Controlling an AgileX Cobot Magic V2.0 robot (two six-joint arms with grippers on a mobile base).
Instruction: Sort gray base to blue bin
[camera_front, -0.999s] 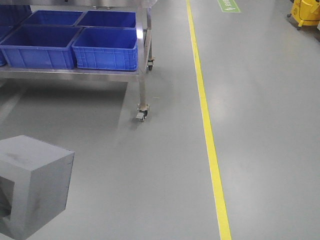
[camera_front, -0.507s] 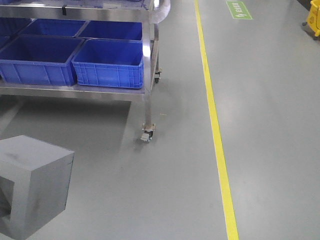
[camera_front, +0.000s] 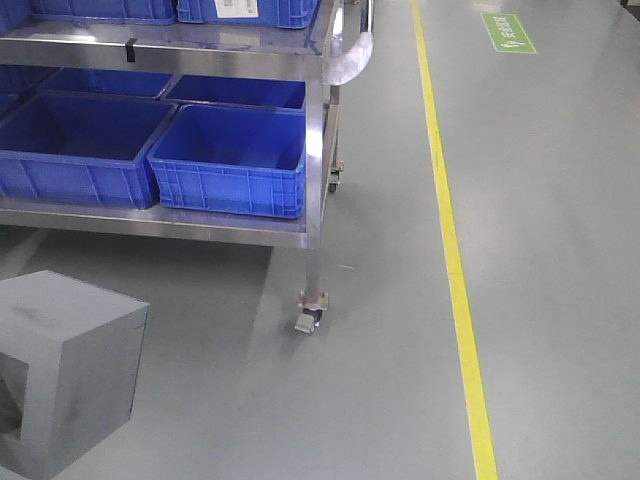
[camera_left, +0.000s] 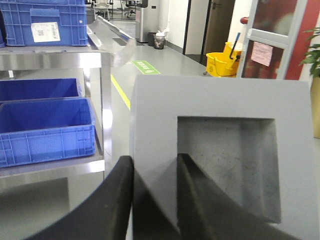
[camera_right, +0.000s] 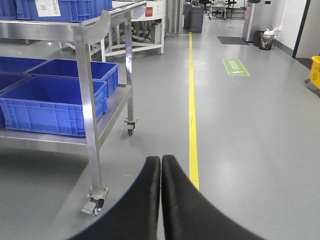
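Left hand (camera_left: 154, 167) clamped on gray base (camera_left: 215, 100): one finger inside square recess, other on outer face, wall pinched between. Base sits at lower left of front view, apart from steel cart (camera_front: 318, 150). Blue bin (camera_front: 225, 190) on cart's lower shelf, near corner post. Open floor to right, up to yellow line (camera_front: 455, 260). Right hand (camera_right: 161, 162) fingers pressed together, holding nothing.

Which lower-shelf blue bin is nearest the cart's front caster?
The front right blue bin, at the shelf corner just above the caster; the others sit farther left or behind.
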